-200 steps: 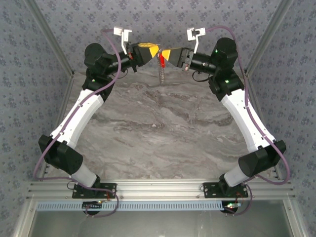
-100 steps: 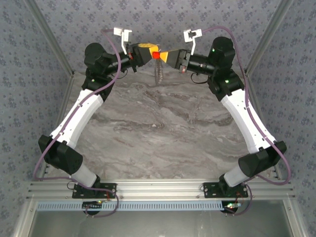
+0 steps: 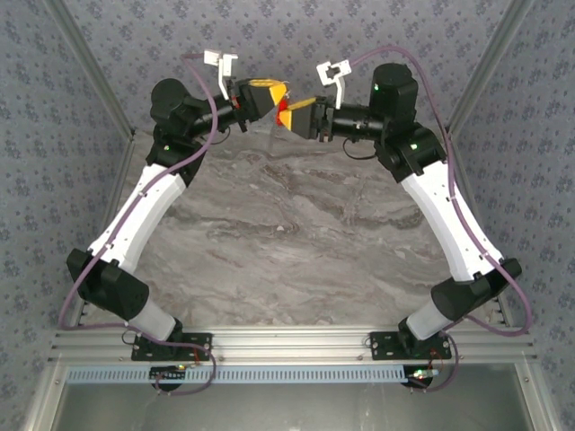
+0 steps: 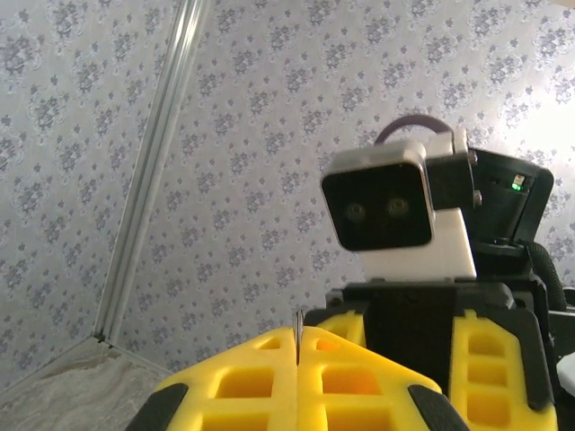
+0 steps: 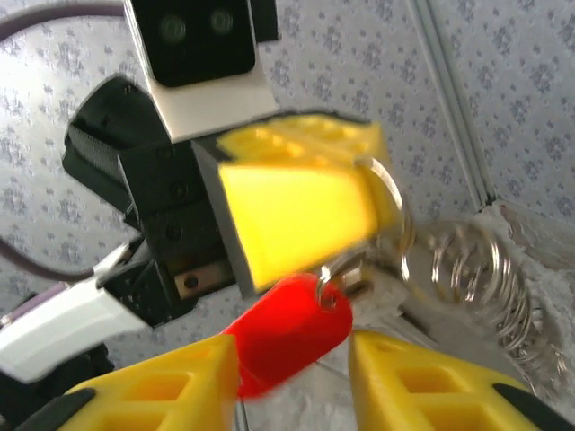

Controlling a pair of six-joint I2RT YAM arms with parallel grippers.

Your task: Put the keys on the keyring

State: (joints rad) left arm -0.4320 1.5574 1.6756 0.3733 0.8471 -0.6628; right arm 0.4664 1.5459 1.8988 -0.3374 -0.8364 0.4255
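Upper centre, the right end effector (image 5: 292, 348) has just parted its fingers around the small red key (image 5: 283, 332). The left end effector (image 4: 297, 350) stays clamped on the thin grey metal keyring (image 5: 402, 215), so the key probably hangs threaded.

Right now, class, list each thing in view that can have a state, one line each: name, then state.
left gripper, jaws shut on the keyring's thin metal edge.
right gripper, jaws open, with the red key between them.
keyring, pinched in the left jaws and held in the air.
red key, in the air with its silvery end at the keyring; cannot tell whether it is threaded on.
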